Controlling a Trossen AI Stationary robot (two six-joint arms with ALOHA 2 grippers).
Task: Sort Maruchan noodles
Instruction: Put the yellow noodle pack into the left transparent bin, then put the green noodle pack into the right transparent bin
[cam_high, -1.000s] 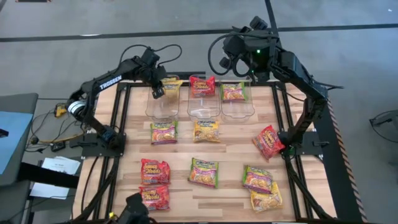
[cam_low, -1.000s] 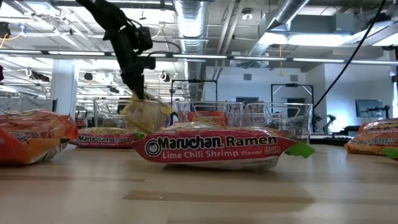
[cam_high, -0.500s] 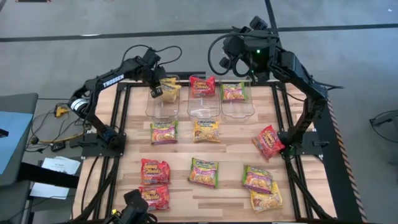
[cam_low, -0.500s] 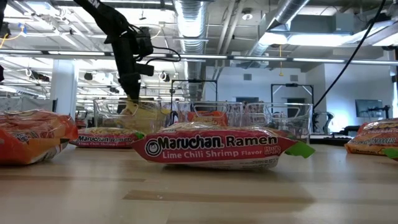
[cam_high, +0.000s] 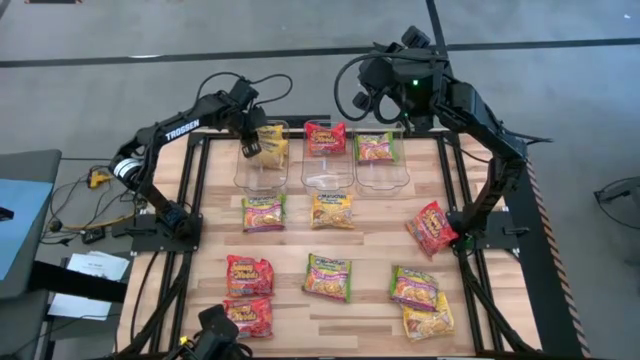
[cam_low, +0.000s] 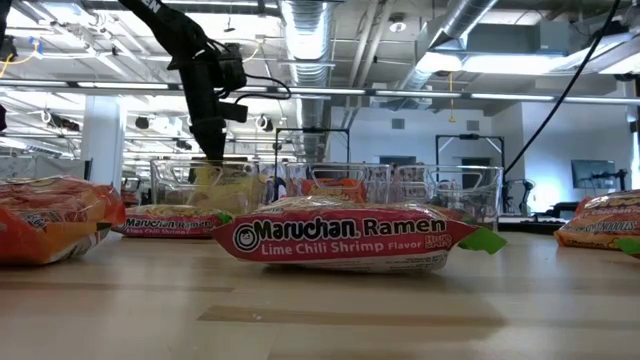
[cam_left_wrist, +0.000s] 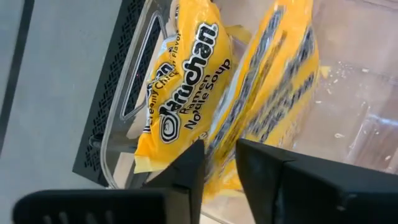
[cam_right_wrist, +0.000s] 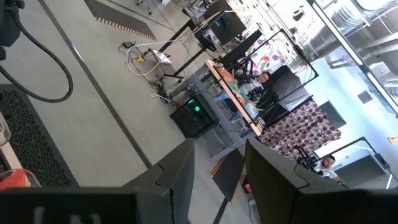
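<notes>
Three clear bins stand in a row at the table's far side. The left bin holds two yellow Maruchan packets, both on edge. My left gripper reaches slanting down into this bin, fingers parted around the end of the nearer yellow packet. The middle bin holds a red packet and the right bin a green one. My right gripper is open and empty, raised high behind the bins. My left gripper has the yellow packet's end between its parted fingers, coming from above and slanting down. Whether a finger touches the packet, I cannot tell. The packet stands on edge inside the left bin, leaning against the other yellow packet.
Several packets lie flat on the table nearer than the bins: green, yellow, red, red, red, green, green, yellow. A Lime Chili Shrimp packet fills the low view's foreground.
My left gripper has sunk a little toward the left bin with the yellow packet. The packet, which hung tilted at the bin's rim, now sits down inside the bin beside the other yellow one.
</notes>
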